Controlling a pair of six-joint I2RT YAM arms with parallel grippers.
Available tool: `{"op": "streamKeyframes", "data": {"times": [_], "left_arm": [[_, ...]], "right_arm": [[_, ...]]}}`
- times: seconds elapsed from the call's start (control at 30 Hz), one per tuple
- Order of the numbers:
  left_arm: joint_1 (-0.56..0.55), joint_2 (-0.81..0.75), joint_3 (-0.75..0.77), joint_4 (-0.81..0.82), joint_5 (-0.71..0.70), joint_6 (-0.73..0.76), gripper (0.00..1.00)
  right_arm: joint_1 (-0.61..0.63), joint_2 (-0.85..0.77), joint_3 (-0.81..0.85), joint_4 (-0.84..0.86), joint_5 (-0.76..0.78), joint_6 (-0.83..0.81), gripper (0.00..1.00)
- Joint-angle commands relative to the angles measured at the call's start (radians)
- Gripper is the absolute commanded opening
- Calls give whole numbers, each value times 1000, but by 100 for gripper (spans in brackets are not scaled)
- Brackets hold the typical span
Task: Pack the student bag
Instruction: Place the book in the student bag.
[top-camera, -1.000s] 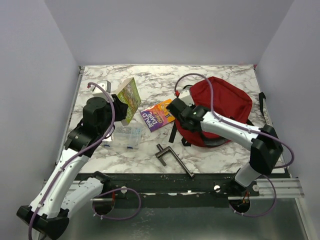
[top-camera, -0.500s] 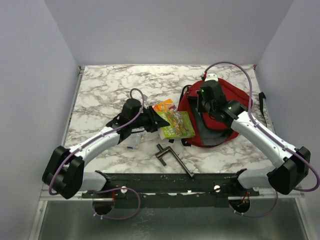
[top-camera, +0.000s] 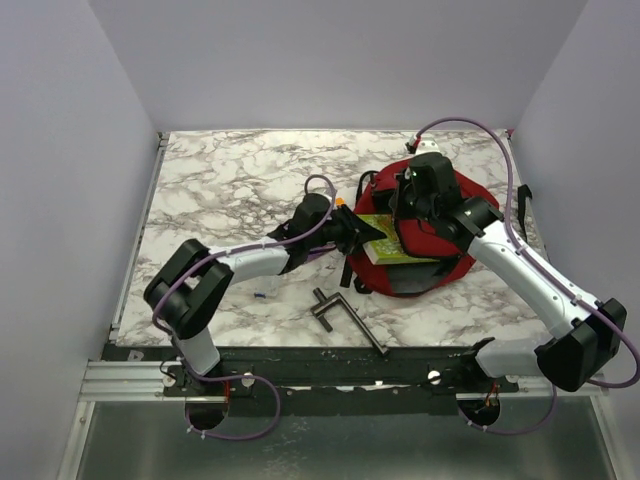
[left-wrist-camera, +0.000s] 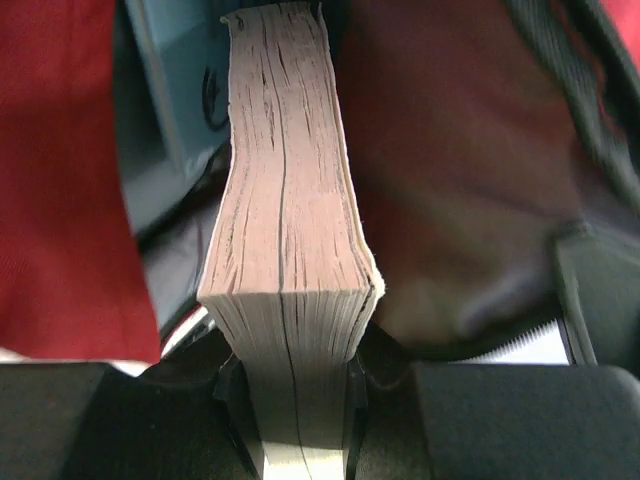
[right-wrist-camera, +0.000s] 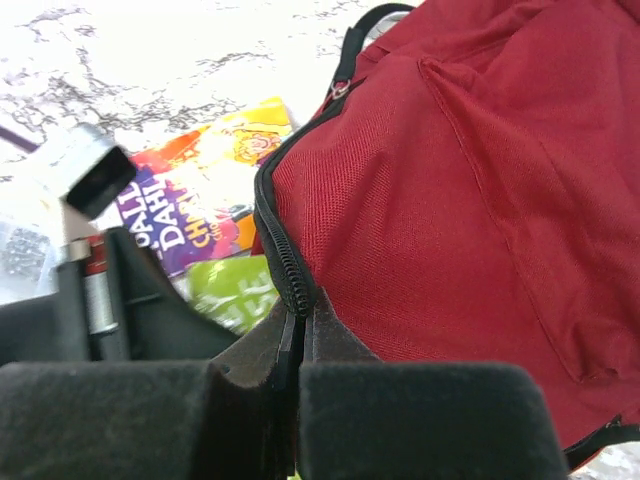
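The dark-red student bag (top-camera: 455, 205) lies at the right of the table, its mouth facing left. My right gripper (top-camera: 405, 222) is shut on the black zipper edge (right-wrist-camera: 285, 265) of the bag (right-wrist-camera: 460, 190) and holds the flap up. A thick green-covered book (top-camera: 388, 247) is clamped by a corner on its page-edge side in my left gripper (top-camera: 365, 238), jaws closed on both covers. The book's far end (left-wrist-camera: 290, 220) points into the bag's dark inside, with red fabric (left-wrist-camera: 55, 170) on the left. A pale blue item (left-wrist-camera: 175, 95) lies inside.
A purple-and-orange Roald Dahl book (right-wrist-camera: 195, 205) lies on the marble beside the bag's mouth, mostly under my left arm in the top view. A dark metal clamp-like bar (top-camera: 342, 312) lies near the front edge. Black straps (top-camera: 524, 205) trail at the bag's right.
My left arm has swung right from the table's left side, carrying the green book to the bag's mouth and partly in. My right gripper has lifted the bag's zipper edge.
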Motion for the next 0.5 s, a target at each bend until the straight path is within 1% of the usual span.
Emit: {"op": "streamKeyframes", "data": {"times": [0.0,0.07,0.17,0.2,0.33,0.37,0.4,0.43,0.47], "left_arm": [[-31,106,130,175,-148,-87,0],[-51,169,196,182,-201,-101,0],[-79,261,293,184,-303,-61,0],[-84,298,324,184,-323,-71,0],[-100,418,426,158,-362,-88,0],[-103,438,448,138,-361,-85,1],[-104,463,472,120,-350,-81,7],[-104,482,490,115,-330,-74,17],[-103,493,504,103,-317,-71,24]], "right_arm": [[6,-51,54,72,-89,18,1],[5,-52,56,61,-83,20,1],[5,-52,57,55,-78,24,1],[4,-50,60,54,-78,25,1],[-4,-47,55,43,-34,25,1],[-11,-45,50,39,-18,25,1],[-22,-44,44,38,-8,25,1],[-36,-42,37,39,-8,24,1],[-54,-40,28,42,-15,20,1]]}}
